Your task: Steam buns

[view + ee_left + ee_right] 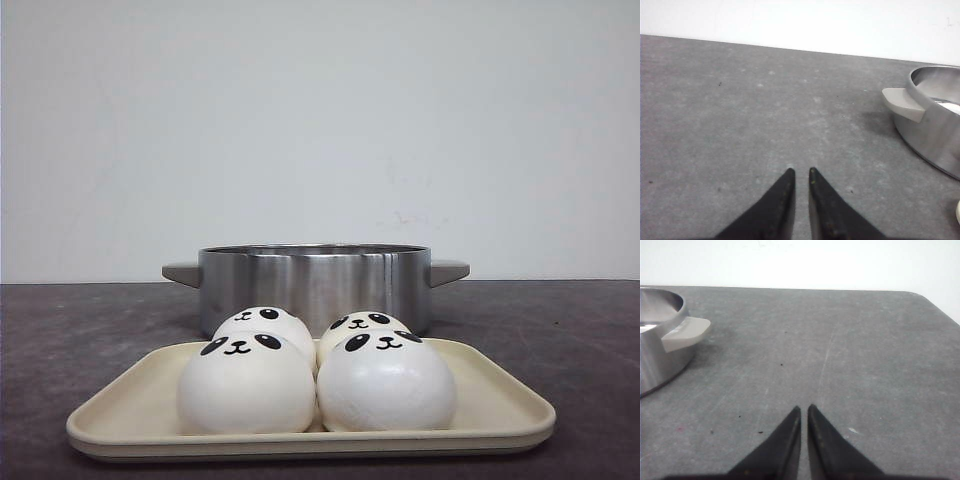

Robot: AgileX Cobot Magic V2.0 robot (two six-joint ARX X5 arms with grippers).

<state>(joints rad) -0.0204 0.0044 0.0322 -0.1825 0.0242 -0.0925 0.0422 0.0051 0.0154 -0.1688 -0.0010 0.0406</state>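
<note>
Several white panda-faced buns sit together on a cream tray at the table's front: two in front and two behind. Behind the tray stands a steel pot with grey side handles. Neither gripper shows in the front view. My left gripper hovers shut over bare table, with the pot off to one side. My right gripper is shut over bare table too, the pot at the view's edge. Both hold nothing.
The dark grey tabletop spreads on both sides of the pot and tray. A plain white wall rises behind. The table's far corner shows in the right wrist view.
</note>
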